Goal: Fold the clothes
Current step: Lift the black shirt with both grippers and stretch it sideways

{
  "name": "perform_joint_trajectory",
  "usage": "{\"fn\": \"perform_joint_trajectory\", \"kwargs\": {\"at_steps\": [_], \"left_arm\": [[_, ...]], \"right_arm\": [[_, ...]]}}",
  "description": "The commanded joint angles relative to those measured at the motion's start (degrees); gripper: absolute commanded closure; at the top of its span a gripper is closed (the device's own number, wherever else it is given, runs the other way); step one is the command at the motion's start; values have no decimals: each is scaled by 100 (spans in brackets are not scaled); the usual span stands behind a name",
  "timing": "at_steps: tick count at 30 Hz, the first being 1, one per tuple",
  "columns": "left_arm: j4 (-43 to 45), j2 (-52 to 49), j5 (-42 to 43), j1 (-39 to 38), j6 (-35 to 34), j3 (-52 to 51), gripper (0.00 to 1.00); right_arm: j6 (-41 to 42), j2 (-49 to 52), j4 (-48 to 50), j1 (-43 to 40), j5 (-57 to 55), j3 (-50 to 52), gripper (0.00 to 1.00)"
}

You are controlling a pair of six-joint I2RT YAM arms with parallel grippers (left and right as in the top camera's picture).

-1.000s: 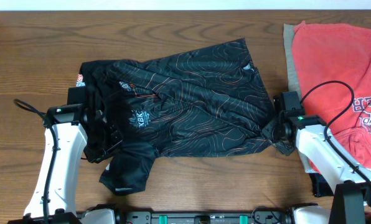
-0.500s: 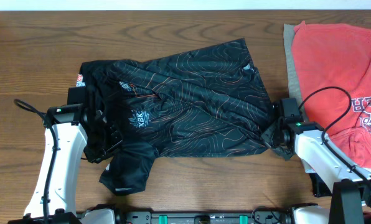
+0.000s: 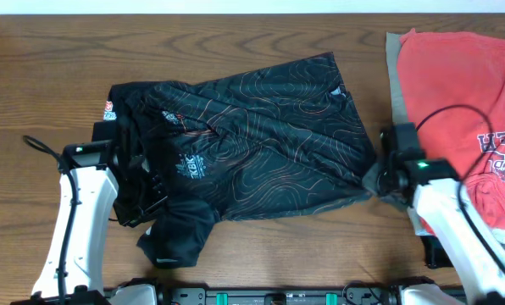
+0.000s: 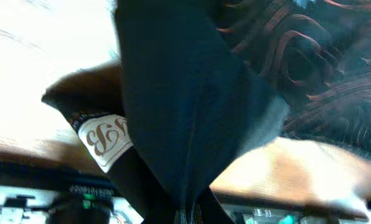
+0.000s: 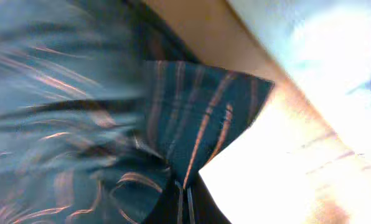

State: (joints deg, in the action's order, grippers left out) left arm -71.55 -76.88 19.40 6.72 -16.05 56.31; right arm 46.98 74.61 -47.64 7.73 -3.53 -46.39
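The black jersey with thin orange contour lines lies spread across the middle of the table. My left gripper is shut on its left side near the sleeve; the left wrist view shows black cloth rising from the closed jaws. At the jersey's right lower corner my right gripper is shut on the fabric, and in the right wrist view a striped fold comes up out of the jaws. A coral-red T-shirt lies at the right over a beige garment.
The wooden table shows bare at the left and along the back. A black cable loops over the red T-shirt by the right arm. The left arm reaches in from the front edge.
My right gripper has closed on the jersey's right corner and lifted it slightly. The left gripper kept its grip and shifted the left side a little.
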Motion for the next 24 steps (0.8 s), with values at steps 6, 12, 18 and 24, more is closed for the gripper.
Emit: {"fn": "perform_joint_trajectory", "kwargs": {"at_steps": [6, 12, 18, 24], "left_arm": [[-789, 566, 400, 72, 682, 1259, 94], [-1086, 1019, 398, 76, 708, 1401, 94], [-833, 1414, 396, 76, 728, 1655, 94], [-483, 1593, 328, 76, 796, 2527, 94]], "right_arm": [[-911, -1038, -964, -413, -247, -1091, 99], [-1333, -1471, -1368, -636, -367, -1154, 99], [-1958, -1731, -1346, -638, -210, -1412, 99], [-2107, -1919, -1270, -638, -208, -2190, 99]]}}
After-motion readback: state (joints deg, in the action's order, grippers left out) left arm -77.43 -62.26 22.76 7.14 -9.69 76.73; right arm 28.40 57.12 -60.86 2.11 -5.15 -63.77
